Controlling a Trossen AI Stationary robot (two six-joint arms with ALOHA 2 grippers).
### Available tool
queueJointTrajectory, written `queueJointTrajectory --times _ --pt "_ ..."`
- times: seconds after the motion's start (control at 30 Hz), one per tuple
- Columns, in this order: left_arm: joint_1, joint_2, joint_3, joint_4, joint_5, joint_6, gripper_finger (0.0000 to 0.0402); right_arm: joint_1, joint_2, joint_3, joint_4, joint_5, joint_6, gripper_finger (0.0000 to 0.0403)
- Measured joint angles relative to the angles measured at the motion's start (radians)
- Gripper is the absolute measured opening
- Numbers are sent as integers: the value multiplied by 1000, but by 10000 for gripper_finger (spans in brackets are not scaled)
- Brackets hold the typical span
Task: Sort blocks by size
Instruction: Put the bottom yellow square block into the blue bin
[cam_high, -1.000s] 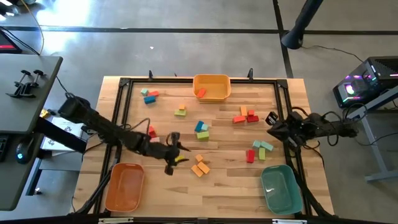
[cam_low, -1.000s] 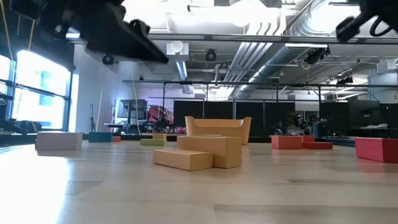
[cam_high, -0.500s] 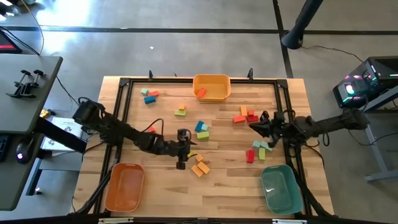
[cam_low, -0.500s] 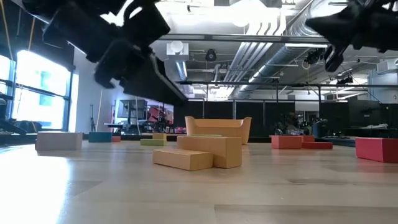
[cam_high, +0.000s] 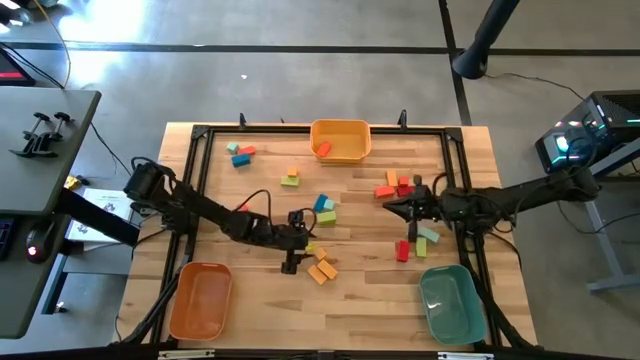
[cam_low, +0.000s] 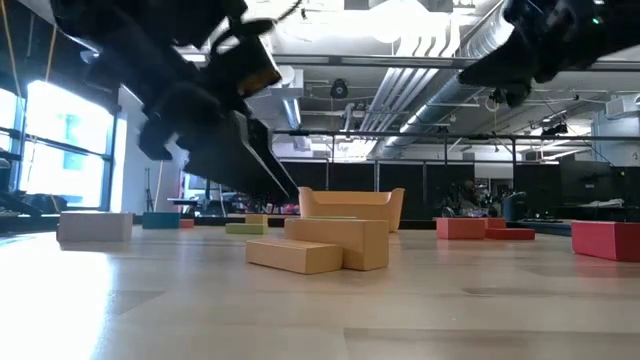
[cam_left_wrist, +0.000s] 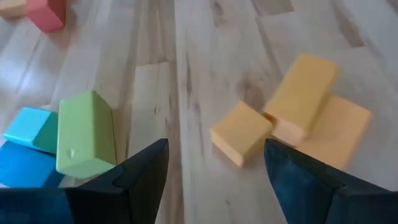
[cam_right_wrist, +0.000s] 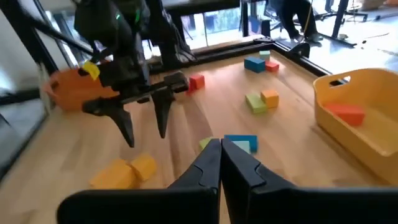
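Note:
Small wooden blocks lie scattered flat on the table. Two orange bars and a small orange block (cam_left_wrist: 241, 132) lie together near the middle front (cam_high: 322, 268). My left gripper (cam_left_wrist: 216, 148) hangs open, slanting down just above the table, its fingers on either side of the small orange block without touching it. A green block (cam_left_wrist: 84, 134) and teal ones (cam_left_wrist: 28, 127) lie beside it. My right gripper (cam_high: 388, 206) is shut and holds nothing, in the air over the table's right half near a red and orange group (cam_high: 395, 187).
A yellow bin (cam_high: 340, 140) with one orange-red block stands at the far middle, an orange bin (cam_high: 200, 300) at the near left, a teal bin (cam_high: 450, 300) at the near right. More blocks lie at the far left (cam_high: 240, 153) and at the right (cam_high: 418, 240).
My left gripper has gone toward the table's right edge and down, arriving over the orange blocks. My right gripper has reached from the right edge toward the table's middle. No block has moved.

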Motion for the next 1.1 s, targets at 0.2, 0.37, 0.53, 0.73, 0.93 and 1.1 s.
queueJointTrajectory --times 0.2,0.37,0.53,0.73,0.93,1.1 --pt "28 48 -1 66 80 3 251 -6 103 68 0 -1 -61 0" --pt "28 109 2 131 152 50 251 -6 150 69 1 -7 -52 0" --pt "34 159 5 184 153 50 251 -4 176 69 2 -68 -50 0" --pt "36 196 8 215 154 51 250 -4 185 69 3 -116 -30 0" --pt "53 234 44 219 201 66 234 -4 184 69 3 -116 -24 0" --pt "65 240 68 208 225 97 176 -4 184 69 2 -158 -10 0"
